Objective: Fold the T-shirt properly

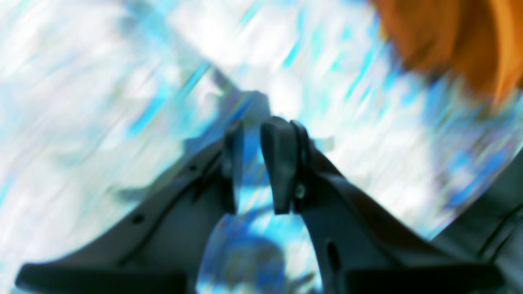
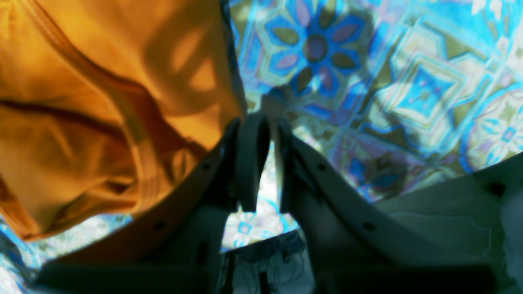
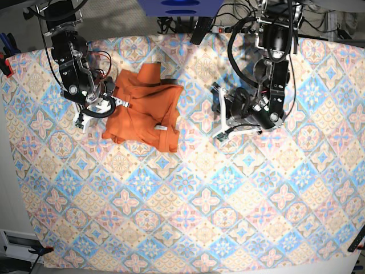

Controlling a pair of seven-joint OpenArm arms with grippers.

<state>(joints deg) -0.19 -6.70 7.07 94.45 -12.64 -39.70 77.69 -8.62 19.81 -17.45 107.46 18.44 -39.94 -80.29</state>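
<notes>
T-shirt (image 3: 145, 111), orange, lies bunched at about eleven o'clock on the patterned tablecloth (image 3: 188, 194).

Folding looks not yet begun. Right gripper (image 2: 264, 122) sits at its left edge, jaws nearly pressed together, pinching nothing visible. Left gripper (image 1: 251, 130), well apart over bare cloth, shows a narrow gap, empty. Next it likely needs a fresh hem grasp. No containers in view.

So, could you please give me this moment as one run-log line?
T-shirt: crumpled, unfolded | right gripper: shut, empty, beside shirt | left gripper: apart from shirt, empty

Black arms (image 3: 272, 68), dark curved tools (image 1: 261, 163)
</notes>
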